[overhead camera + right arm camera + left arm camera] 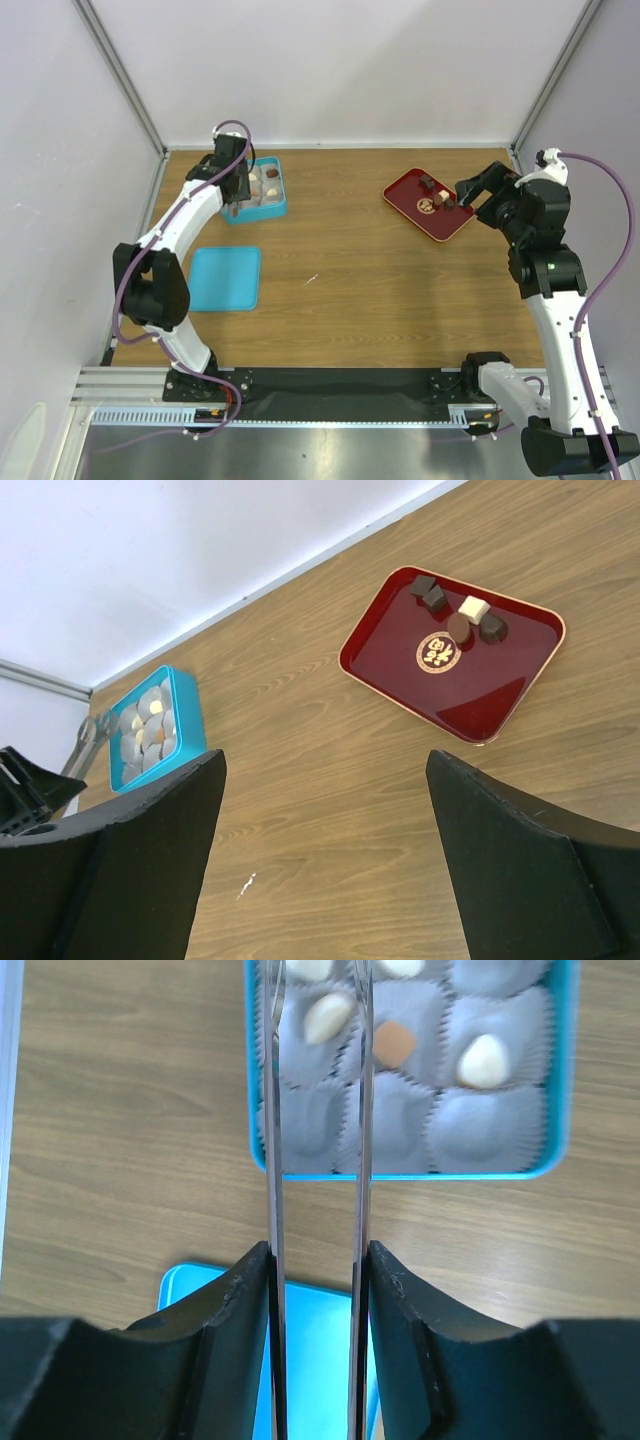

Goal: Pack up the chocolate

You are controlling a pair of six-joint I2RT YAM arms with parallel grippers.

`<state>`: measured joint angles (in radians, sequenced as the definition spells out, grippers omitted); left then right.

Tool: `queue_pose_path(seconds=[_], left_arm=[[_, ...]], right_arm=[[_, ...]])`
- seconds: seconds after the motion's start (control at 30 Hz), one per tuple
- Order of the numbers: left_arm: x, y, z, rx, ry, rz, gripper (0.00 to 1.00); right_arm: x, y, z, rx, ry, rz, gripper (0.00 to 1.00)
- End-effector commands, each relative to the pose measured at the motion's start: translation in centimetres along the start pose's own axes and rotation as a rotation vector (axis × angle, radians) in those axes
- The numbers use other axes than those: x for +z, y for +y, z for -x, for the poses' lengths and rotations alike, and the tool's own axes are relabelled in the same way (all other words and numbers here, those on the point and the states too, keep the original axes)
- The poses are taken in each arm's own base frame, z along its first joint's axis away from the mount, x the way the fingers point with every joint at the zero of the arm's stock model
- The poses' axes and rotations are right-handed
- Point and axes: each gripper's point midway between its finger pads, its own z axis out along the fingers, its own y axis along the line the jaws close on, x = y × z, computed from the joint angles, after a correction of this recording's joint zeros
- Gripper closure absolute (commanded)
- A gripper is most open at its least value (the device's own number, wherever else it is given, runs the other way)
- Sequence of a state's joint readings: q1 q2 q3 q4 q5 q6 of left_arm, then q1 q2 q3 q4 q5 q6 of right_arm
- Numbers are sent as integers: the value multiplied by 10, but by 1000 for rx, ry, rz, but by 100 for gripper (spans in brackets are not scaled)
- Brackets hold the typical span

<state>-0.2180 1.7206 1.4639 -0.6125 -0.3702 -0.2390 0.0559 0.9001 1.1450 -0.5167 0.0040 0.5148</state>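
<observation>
Several chocolates lie on a red tray, dark, brown and one cream. More chocolate sits in paper cups of the blue box: several cream pieces, a tan one and a dark one. My left gripper holds long metal tongs, whose two blades stand apart over the box's near cups with nothing between them. My right gripper hangs open and empty above the wood, beside the tray's right end.
The box's blue lid lies flat on the table near the left arm, and shows under the left fingers. White walls and a metal frame bound the table at the back and sides. A small white mark is on the wood.
</observation>
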Motion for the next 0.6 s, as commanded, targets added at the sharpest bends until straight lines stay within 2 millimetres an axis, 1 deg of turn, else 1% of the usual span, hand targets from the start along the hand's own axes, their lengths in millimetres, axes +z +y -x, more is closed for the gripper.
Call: queue_pose_path(seconds=[0.0,0.07,0.1,0.17,0.2,0.27,0.3,0.37,0.4,0.43,0.47,0.5,0.53,0.57], left_arm=[[-56,-26,49,35,-148,-154,54],[-78,-44,61,70,-203,-221,54],[-90,-65,61,100,-222,-269,54],[-111,-91,65,135,-262,-348,54],[-124,-114,63,160,-282,-402,54],[-143,-146,59,185,-302,-518,55],[-160,-172,58,201,-338,-586,55],[-169,-203,50,233,-350,-653,55],[-181,-226,43,258,-367,-701,55],[-179,-243,39,274,-361,-718,55],[-181,-256,35,286,-364,-733,55],[-192,-275,27,303,-374,-768,55],[-186,-293,19,323,-361,-777,55],[-187,-304,16,329,-363,-784,55]], right_arm=[[-9,7,21,-7,-65,10,11],[-8,6,20,-4,-56,3,11],[-8,6,19,-4,-52,-1,11],[-6,3,17,-2,-42,-15,11],[-6,-1,17,-4,-40,-28,11],[-7,-4,15,-3,-25,-43,11],[-7,-5,16,-4,-26,-50,11],[-12,-5,19,-5,-35,-49,12],[-17,-4,24,-6,-48,-48,12],[-19,-3,24,-8,-50,-49,12],[-22,-5,25,-13,-50,-58,12],[-24,-5,27,-17,-57,-63,12],[-29,-5,31,-19,-72,-64,12],[-32,-5,33,-20,-79,-65,12]])
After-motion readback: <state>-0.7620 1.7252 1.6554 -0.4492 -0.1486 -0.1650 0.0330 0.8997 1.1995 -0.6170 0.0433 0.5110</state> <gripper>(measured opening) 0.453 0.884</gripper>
